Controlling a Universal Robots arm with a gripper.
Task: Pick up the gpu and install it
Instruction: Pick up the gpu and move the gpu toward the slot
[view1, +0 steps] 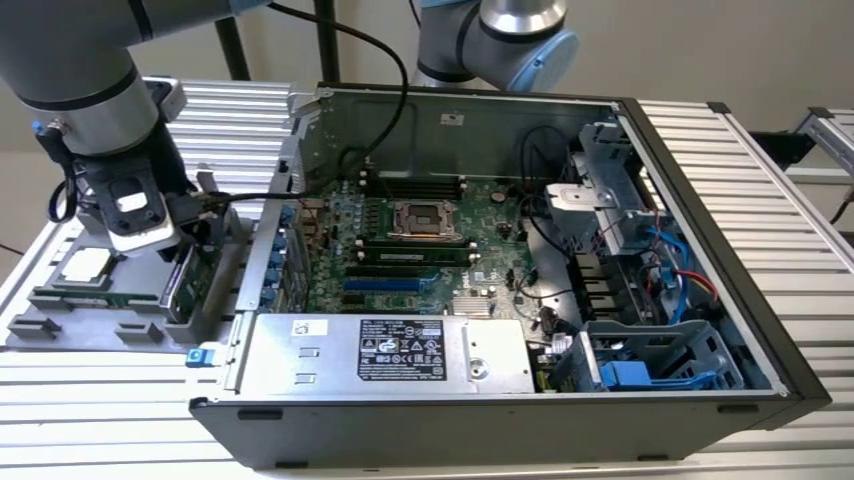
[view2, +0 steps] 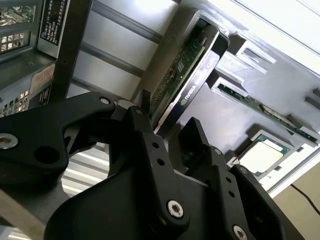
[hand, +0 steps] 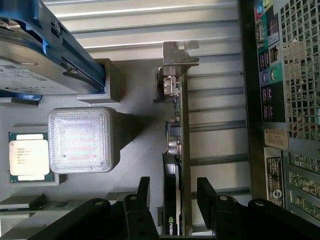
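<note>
On the exterior view's left, my arm (view1: 94, 90) drops steeply from the top corner, wrist pointed down over the grey tray (view1: 54, 325) beside the case (view1: 534, 420). The cpu (view1: 87, 265) lies flat in the tray just left of my wrist.

The gpu (hand: 175, 150) stands on edge in its slot at the tray's side nearest the case, bracket end away from me, and none of it is lifted out. In the first wrist view my gripper (hand: 173, 181) straddles the card's upper edge, one finger on each face. The fingers (hand: 145, 195) are spread wider than the card, with a strip of tray showing between each and the card, so I have hold of nothing. In the second wrist view the gpu (view2: 187, 70) runs away from my fingers (view2: 145, 125), its black shroud turned toward the tray's other pockets.

Further right in the exterior view the case lies open, its motherboard (view1: 400, 240) facing up in the middle.
</note>
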